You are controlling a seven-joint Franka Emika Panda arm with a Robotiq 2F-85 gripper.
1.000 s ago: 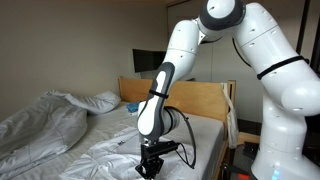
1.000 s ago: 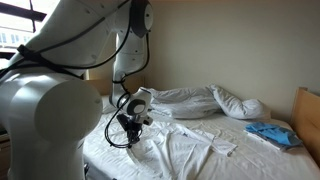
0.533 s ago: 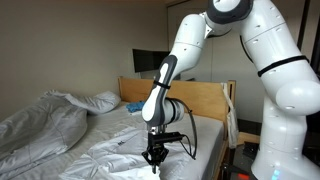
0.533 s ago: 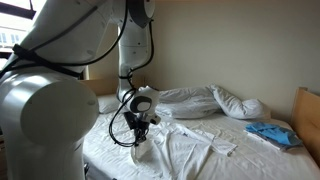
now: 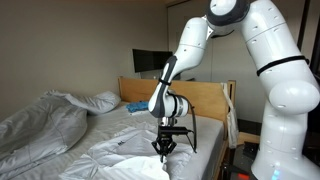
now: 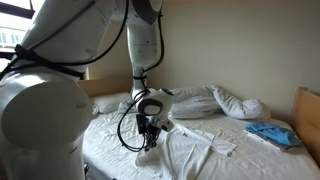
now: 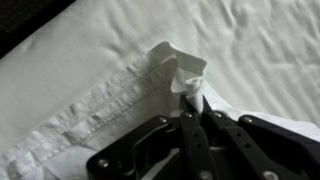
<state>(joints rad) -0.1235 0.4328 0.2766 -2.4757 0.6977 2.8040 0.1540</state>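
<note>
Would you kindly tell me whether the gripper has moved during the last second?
Yes. The gripper, shut on a fold of the white cloth, has risen and shifted right in an exterior view, toward the wooden bed board.

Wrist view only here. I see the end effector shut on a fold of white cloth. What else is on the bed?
Observer: A crumpled duvet is heaped on the far side of the bed from the end effector.
Operator: Anything by the headboard?
Observer: A blue cloth lies flat next to the wooden headboard.
Operator: Where on the bed am I?
Observer: On the side nearer the robot's base. The sheet spreads wrinkled from there toward the blue cloth.
</note>
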